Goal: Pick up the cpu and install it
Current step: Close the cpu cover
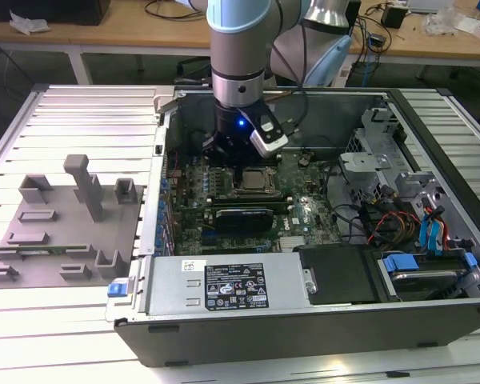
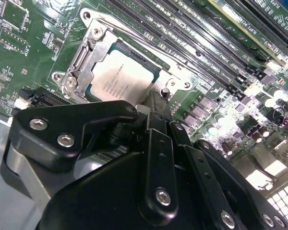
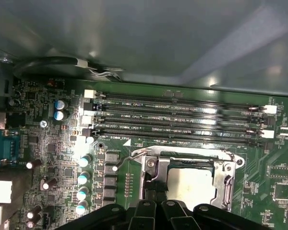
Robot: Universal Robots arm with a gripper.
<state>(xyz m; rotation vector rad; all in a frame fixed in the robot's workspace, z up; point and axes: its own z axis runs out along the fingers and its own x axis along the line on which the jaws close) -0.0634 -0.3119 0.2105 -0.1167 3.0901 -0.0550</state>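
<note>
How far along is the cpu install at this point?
Done: the cpu lies inside the socket frame on the motherboard. In hand: the claw hangs close over the frame's edge. Left: whether the chip is fully seated cannot be told.

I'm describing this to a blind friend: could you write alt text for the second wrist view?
A silvery-white square cpu chip lies inside a silver metal socket frame on a green circuit board. The robot's black jaws loom in the foreground, ending close by the socket's edge. Long dark memory slots run beyond the socket.
</note>
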